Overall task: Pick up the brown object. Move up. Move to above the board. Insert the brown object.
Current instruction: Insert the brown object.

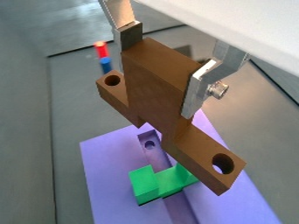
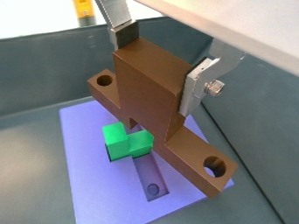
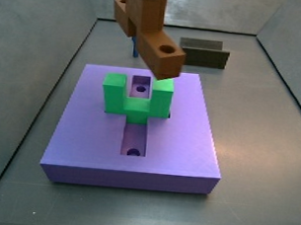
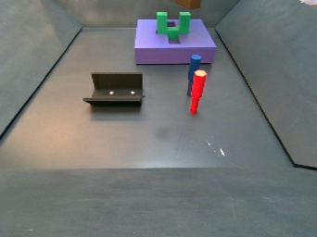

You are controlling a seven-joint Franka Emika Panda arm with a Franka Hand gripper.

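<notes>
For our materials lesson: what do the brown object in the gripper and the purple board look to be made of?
The brown object, held by the gripper above the board: possibly wood or plastic; flat, matte brown, no visible grain. The board: probably plastic or painted; uniform purple, smooth, slight sheen. Neither can be settled by look alone.

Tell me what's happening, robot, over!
Tool shut on the brown object, above the board. Brown object hangs over the green block and slot, not yet inserted. Nothing in the way.
</notes>
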